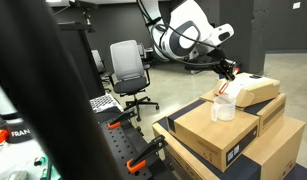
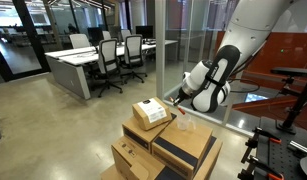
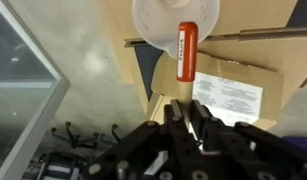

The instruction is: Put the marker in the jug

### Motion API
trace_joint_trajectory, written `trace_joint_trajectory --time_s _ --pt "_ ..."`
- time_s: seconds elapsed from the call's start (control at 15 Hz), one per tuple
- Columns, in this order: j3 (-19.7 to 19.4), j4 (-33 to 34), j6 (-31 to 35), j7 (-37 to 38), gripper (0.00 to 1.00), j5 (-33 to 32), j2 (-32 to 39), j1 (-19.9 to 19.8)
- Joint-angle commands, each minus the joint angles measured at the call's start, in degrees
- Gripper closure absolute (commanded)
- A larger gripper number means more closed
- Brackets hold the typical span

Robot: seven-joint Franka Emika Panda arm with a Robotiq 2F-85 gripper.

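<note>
White seven-joint robot arm (image 1: 183, 40), seen in both exterior views (image 2: 208, 90), reaching down over a stack of brown cardboard boxes (image 1: 218, 140) that serves as the surface (image 2: 158, 150). At the far edge of the surface lies a flat cream-topped cardboard box (image 1: 255, 92) bearing a white printed label. In the wrist view the label lies to the right of the claw. A small translucent whitish plastic jug (image 1: 224, 110) stands upright on the top of a brown box, near that box's far edge and just beside the cream-topped box. In the wrist view its round open mouth (image 3: 158, 20) faces the camera at the top of the picture.

The dark two-fingered claw (image 1: 226, 72) hangs above and to one side of the jug, toward the cream-topped box. In the wrist view (image 3: 190, 103) its fingers are drawn close together on the near end of a thin orange-red marker with a pale label strip (image 3: 187, 55). The marker points away from the claw, its far end over the jug's mouth. In an exterior view the marker (image 1: 226, 88) shows as a short reddish streak between claw and jug rim. Whether its tip is already below the rim cannot be told.
</note>
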Motion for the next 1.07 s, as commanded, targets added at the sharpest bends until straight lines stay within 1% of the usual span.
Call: trace_joint_trajectory --time_s 0.0,0.13,0.53,0.73,1.0 --pt "-0.2 -1.5 0.4 -1.8 0.96 1.5 -0.7 0.9" --pt "0.0 -0.3 0.4 -1.6 0.96 1.7 0.6 1.1" --pt "0.9 0.4 0.4 -1.3 0.96 1.5 1.5 0.9" --pt "5.1 -0.4 0.3 -1.0 0.96 -1.3 -0.1 -3.3" --pt "7.6 0.3 0.1 -0.3 0.96 -1.2 -0.4 -5.6"
